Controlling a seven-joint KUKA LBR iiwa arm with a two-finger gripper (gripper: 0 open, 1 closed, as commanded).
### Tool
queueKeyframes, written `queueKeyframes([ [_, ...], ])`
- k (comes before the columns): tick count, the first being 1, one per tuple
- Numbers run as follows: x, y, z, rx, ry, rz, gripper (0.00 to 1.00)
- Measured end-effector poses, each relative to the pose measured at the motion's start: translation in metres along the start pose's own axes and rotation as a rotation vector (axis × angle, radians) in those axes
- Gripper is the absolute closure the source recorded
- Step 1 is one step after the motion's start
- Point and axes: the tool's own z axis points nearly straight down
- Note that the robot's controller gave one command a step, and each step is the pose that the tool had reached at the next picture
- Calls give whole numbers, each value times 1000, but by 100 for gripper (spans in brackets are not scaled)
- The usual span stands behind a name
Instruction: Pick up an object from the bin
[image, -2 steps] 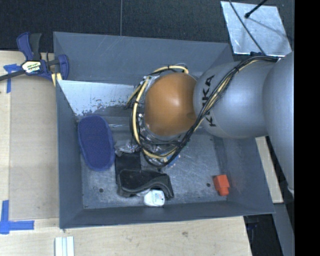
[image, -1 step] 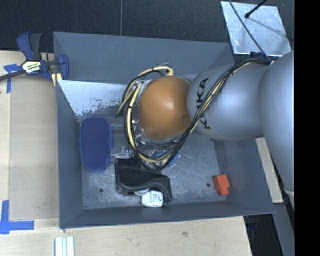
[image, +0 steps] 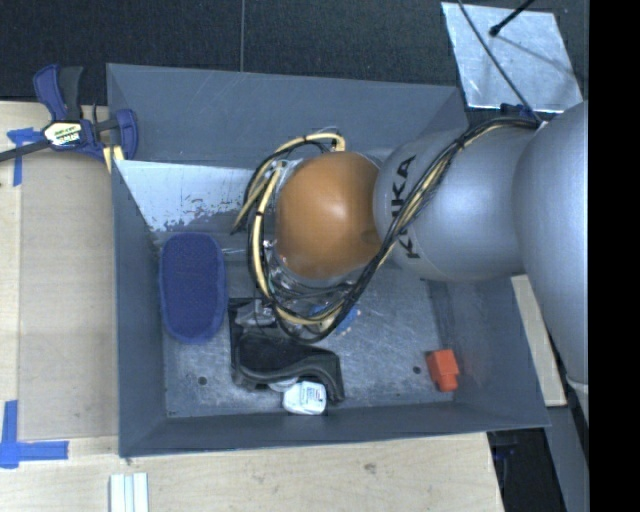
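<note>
My gripper is low in the middle of the bin, mostly hidden under the arm's wrist. Directly below it in the view lies a black curved thing with a white labelled end, near the bin's front wall. The gripper's body stands over the upper edge of this black thing; whether they touch is hidden. A blue oblong pad lies to the gripper's left, along the left side of the floor.
A small orange block lies alone at the right of the bin floor. The arm with its orange cover and cables covers the back and right of the bin. Bare floor shows between the black thing and the orange block.
</note>
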Motion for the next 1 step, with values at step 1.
queueKeyframes([
  [1,0,0,0,0,1,0,0],
])
